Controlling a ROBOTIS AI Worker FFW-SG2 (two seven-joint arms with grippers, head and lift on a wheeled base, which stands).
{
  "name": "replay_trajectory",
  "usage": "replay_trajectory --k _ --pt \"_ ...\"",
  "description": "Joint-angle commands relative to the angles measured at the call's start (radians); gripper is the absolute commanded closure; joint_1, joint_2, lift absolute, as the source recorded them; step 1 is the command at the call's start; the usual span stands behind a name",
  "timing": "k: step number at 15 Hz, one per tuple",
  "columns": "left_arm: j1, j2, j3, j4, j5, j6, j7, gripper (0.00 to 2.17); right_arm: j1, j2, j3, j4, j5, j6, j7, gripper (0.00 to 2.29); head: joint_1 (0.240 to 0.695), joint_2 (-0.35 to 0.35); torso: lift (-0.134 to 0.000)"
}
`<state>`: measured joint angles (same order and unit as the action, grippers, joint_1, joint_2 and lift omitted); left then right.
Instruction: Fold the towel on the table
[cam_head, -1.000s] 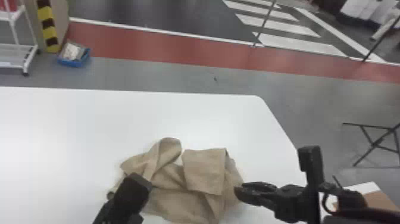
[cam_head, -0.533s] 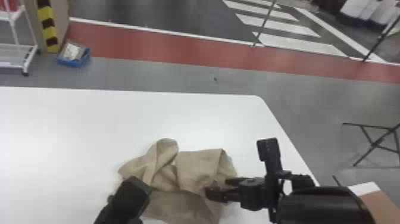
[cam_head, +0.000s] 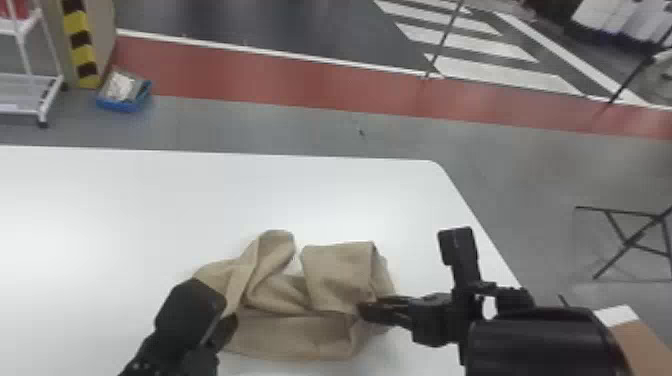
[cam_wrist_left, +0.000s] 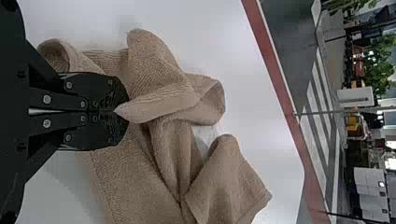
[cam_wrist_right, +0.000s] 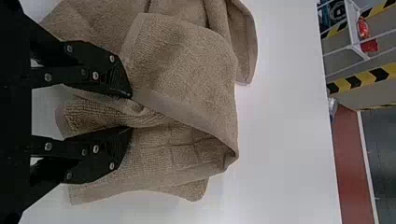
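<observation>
Currently, left gripper (cam_head: 229, 326) angled in from the bottom edge, fingers together, pinching a towel fold at the tips. Right gripper (cam_head: 367, 310) in from lower right, moderately open, loose fold between its fingers. Towel (cam_head: 290, 337) rumpled between both arms on white table (cam_head: 125, 200). Beyond: grey floor (cam_head: 320, 125), blue tray (cam_head: 120, 106), red strip (cam_head: 260, 75), striped crossing (cam_head: 500, 70).

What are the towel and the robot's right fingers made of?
The towel looks like soft, fuzzy cloth, probably cotton: you can see its nubbly loops and floppy folds. The right fingers look like matte black metal or hard plastic, I can't tell which, with shiny round screws that are probably metal.
</observation>
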<state>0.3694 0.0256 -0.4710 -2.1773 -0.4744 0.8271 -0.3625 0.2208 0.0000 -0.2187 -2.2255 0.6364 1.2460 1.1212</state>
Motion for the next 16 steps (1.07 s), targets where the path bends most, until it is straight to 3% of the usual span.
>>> replay_trajectory --k 1,5,6,8,9,12,14,15,16 --pt "-0.014 -0.009 0.077 -0.033 0.01 0.019 -0.027 1.42 -0.028 0.001 -0.059 0.006 -0.006 -0.007 -0.003 2.25 0.695 -0.35 -0.124" --pt "-0.041 -0.015 0.239 -0.107 0.072 0.114 -0.092 1.42 -0.07 0.001 -0.234 0.0 -0.115 -0.044 0.015 2.25 0.695 -0.35 -0.124" --pt "-0.046 -0.021 0.273 -0.111 0.099 0.145 -0.116 1.42 -0.074 0.001 -0.246 0.001 -0.093 -0.038 0.026 2.04 0.695 -0.344 -0.124" --pt "-0.046 -0.021 0.287 -0.11 0.115 0.148 -0.125 1.42 -0.046 0.001 -0.243 0.003 -0.057 -0.026 0.058 0.17 0.695 -0.334 -0.124" --pt "-0.046 -0.021 0.287 -0.107 0.117 0.148 -0.125 1.42 -0.021 0.001 -0.24 -0.008 -0.027 -0.053 0.08 0.0 0.695 -0.332 -0.124" --pt "-0.055 -0.021 0.301 -0.096 0.119 0.145 -0.128 1.42 0.008 0.001 -0.304 -0.085 0.005 -0.182 0.246 0.05 0.695 -0.334 -0.124" --pt "-0.07 -0.021 0.316 -0.079 0.123 0.145 -0.128 1.42 0.052 0.001 -0.343 -0.134 0.003 -0.406 0.235 0.08 0.695 -0.329 -0.124" --pt "-0.078 -0.022 0.325 -0.076 0.123 0.145 -0.128 1.42 0.091 0.001 -0.349 -0.137 0.02 -0.587 0.198 0.08 0.695 -0.34 -0.124" --pt "-0.086 -0.021 0.333 -0.067 0.126 0.148 -0.13 1.42 0.124 0.001 -0.34 -0.126 0.085 -0.774 0.144 0.08 0.695 -0.344 -0.124"
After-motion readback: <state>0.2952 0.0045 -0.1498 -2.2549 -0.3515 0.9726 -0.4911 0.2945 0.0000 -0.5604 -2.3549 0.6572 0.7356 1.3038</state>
